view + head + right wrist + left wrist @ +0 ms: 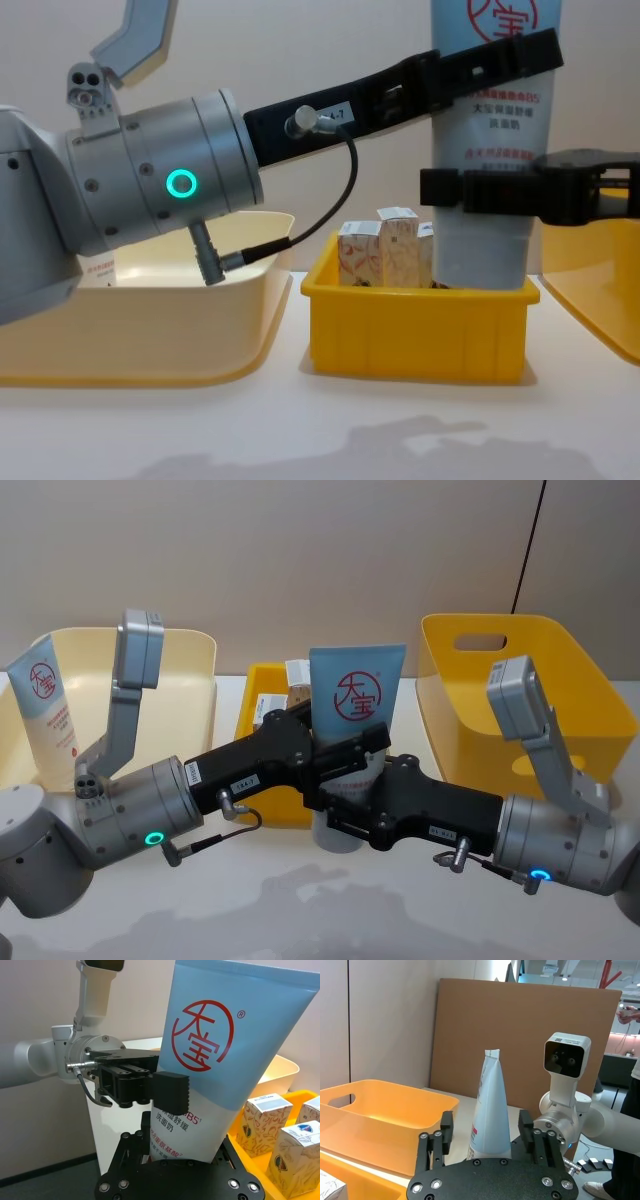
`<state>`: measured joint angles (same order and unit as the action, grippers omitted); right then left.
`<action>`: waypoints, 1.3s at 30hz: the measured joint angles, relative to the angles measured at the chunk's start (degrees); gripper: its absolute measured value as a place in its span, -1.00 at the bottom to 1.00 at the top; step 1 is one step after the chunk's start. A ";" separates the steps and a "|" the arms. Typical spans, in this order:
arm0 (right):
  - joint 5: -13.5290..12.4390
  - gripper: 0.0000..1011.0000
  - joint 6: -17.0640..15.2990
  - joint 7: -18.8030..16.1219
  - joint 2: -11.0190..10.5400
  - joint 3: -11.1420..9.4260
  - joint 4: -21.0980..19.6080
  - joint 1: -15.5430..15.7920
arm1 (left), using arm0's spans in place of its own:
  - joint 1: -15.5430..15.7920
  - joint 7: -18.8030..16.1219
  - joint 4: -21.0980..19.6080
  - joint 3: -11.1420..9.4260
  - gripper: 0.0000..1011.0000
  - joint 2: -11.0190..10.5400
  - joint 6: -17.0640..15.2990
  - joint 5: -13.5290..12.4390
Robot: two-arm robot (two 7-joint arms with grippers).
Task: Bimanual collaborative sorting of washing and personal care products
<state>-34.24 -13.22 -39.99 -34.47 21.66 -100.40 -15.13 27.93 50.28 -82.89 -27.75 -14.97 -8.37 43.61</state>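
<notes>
A pale-blue tube (356, 690) with a red ringed logo stands upright, cap down, over the small yellow bin (415, 335). My right gripper (345, 802) comes in from the right and is shut on the tube's lower part (480, 245). My left gripper (335, 735) reaches in from the left, higher up. It is open, one finger on each side of the tube (487, 1110) with a gap at both. A second tube (47, 705) leans in the cream bin (190, 670). Small white cartons (385, 245) with an orange swirl print stand in the small bin.
A large yellow bin (540, 680) with a handle slot stands at the right. The cream bin takes up the left side. A brown board stands off to the right, and a wall closes off the back. The white table runs bare in front of the bins.
</notes>
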 joint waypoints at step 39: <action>-0.81 -0.10 3.52 11.73 -3.28 -7.58 -4.38 9.83 | 0.00 0.00 0.00 0.00 0.98 0.00 0.00 0.00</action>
<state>-35.05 -9.69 -28.26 -37.75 14.08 -104.78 -5.31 27.93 50.28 -82.89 -27.75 -14.97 -8.37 43.61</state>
